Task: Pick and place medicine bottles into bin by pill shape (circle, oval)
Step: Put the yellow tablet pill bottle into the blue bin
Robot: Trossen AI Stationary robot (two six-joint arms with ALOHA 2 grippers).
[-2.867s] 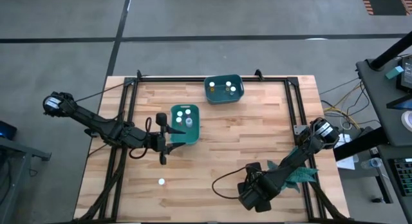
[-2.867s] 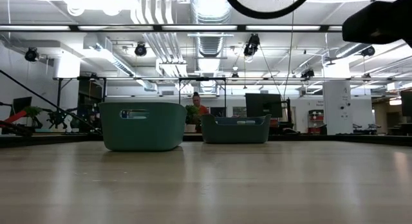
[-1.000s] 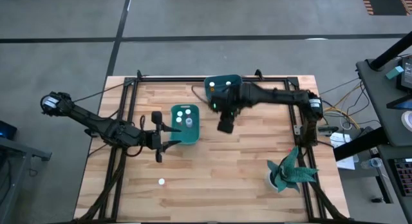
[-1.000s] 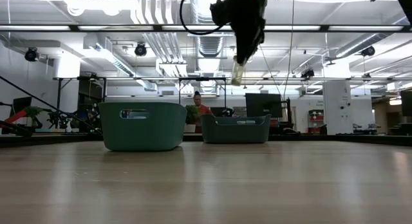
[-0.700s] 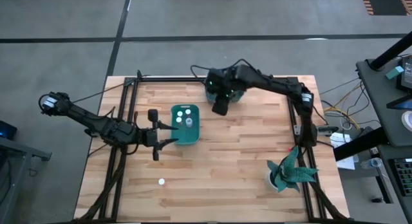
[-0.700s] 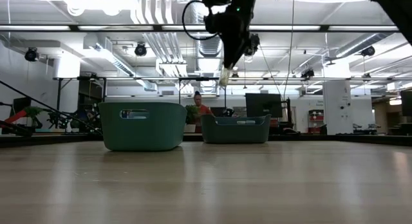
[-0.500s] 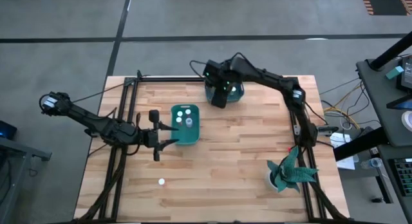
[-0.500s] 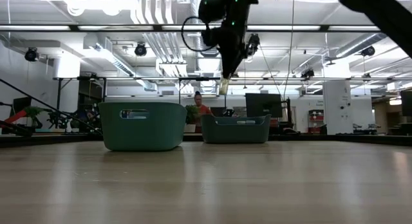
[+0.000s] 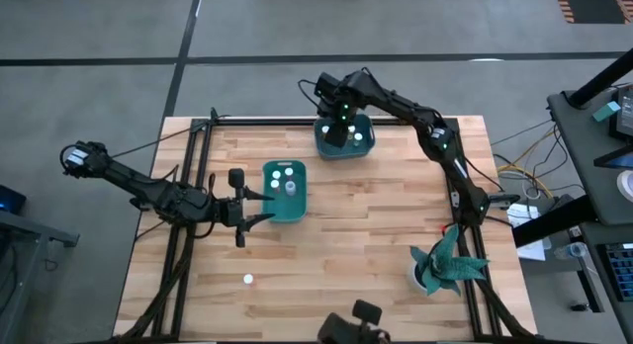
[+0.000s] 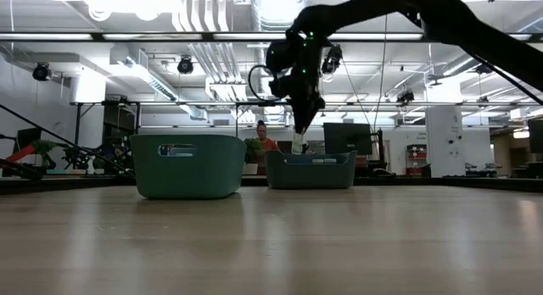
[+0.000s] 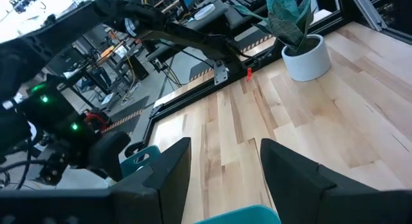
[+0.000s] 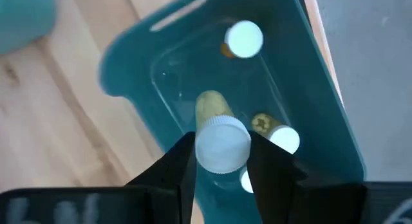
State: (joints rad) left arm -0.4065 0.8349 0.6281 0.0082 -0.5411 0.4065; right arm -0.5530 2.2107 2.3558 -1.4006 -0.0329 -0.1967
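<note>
- Between the two dark fingers of the right gripper (image 12: 222, 161) sits a small round medicine bottle with a white cap and a pale yellowish body (image 12: 221, 137); the fingers are clamped on it just below the cap, so it hangs over the far teal plastic bin (image 9: 362, 147) at the back edge of the table.
- Beneath it, inside that bin, the right wrist view shows other small bottles lying on the floor: one white-capped bottle with an orange tint (image 12: 243, 39) and one with a brownish body (image 12: 273, 132); a further white cap peeks out beside the finger.
- Seen from table height, the bottle's bottom end looks close to the bin's rim, with the right gripper (image 10: 299, 136) right above it.
- Judging by this, the step in hand is the placing: the bottle is carried and positioned, not yet let go.
- The next move probably calls for spreading the fingers so the bottle drops among the others, then lifting clear of the bin walls.
- Nearer the table's middle stands a second teal plastic bin (image 9: 294, 213) holding several white-capped bottles.
- Alone on the bare wooden tabletop (image 9: 396, 215) near the front lies one more small white-capped bottle (image 9: 247, 279), likely the next pick.
- Beside the second bin waits the left gripper (image 9: 240, 206), its fingers standing apart and holding nothing.
</note>
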